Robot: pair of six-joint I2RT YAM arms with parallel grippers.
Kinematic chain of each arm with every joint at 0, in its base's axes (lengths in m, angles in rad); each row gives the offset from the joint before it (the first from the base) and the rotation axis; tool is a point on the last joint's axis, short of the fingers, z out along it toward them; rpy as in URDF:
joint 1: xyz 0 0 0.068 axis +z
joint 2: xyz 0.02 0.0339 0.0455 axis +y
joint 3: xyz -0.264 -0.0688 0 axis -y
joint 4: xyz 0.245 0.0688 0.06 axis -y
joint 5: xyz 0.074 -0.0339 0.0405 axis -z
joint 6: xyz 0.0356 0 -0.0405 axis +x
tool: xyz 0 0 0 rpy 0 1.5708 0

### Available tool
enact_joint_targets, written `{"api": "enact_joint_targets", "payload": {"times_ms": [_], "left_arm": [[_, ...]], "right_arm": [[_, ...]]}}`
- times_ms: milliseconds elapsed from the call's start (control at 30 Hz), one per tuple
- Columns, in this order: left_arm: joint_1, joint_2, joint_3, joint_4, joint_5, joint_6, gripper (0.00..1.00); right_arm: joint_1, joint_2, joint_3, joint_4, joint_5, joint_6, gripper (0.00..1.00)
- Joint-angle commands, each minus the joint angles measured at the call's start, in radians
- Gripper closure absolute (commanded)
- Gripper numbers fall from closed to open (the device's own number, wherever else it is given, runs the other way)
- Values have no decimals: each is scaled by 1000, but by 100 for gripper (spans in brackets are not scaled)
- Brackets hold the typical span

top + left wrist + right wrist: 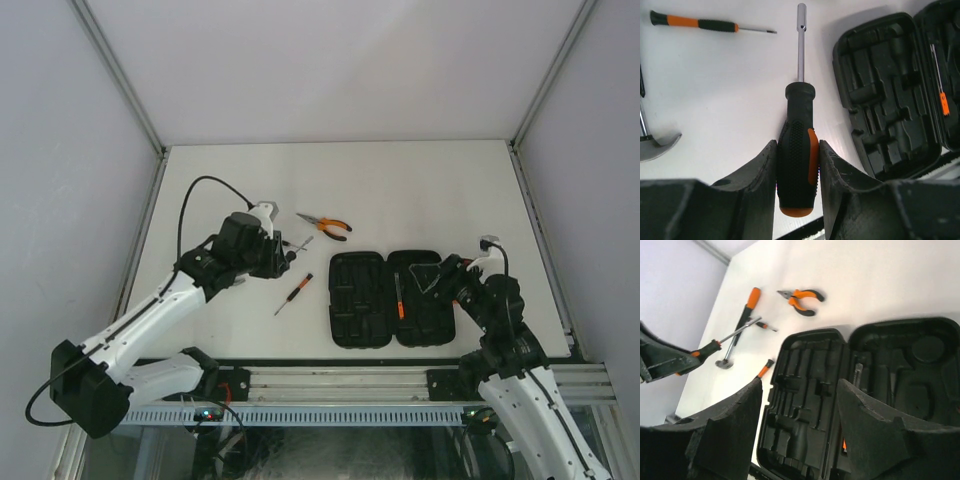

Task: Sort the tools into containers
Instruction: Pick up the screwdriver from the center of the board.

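Left wrist view shows left gripper (797,145) clamped on thick screwdriver (799,107); right gripper (799,385), jaws apart, over case (880,360)

White table inside a pale booth.
In the top view a white table (400,180) fills the centre, boxed in by plain grey walls (330,60) at the top and on both sides. Slim metal posts (118,72) run diagonally down from the upper corners. Across the bottom lies a silver rail (340,380), with a grey slotted strip (330,413) just beneath it.
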Motion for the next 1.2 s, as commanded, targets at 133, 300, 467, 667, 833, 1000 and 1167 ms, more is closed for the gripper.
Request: {"api": "enact_joint_targets", "payload": {"times_ms": [133, 300, 467, 667, 833, 1000, 1167], "left_arm": [[-28, -77, 33, -29, 144, 72, 87], [-133, -83, 84, -75, 137, 114, 87], [-227, -97, 111, -75, 169, 129, 87], [-293, -116, 123, -65, 223, 141, 87], [-333, -115, 130, -66, 255, 162, 87], [-369, -102, 135, -67, 273, 168, 87], [-390, -77, 149, -64, 281, 168, 87]], "right_arm": [[212, -22, -64, 385, -46, -270, 37], [447, 56, -68, 517, -15, -477, 35], [626, 201, -10, 534, -2, -724, 35], [792, 343, 43, 492, 27, -1009, 33], [828, 428, 76, 505, 7, -1097, 32], [842, 493, 106, 518, -6, -1146, 32], [869, 560, 136, 522, 7, -1186, 35]]}}
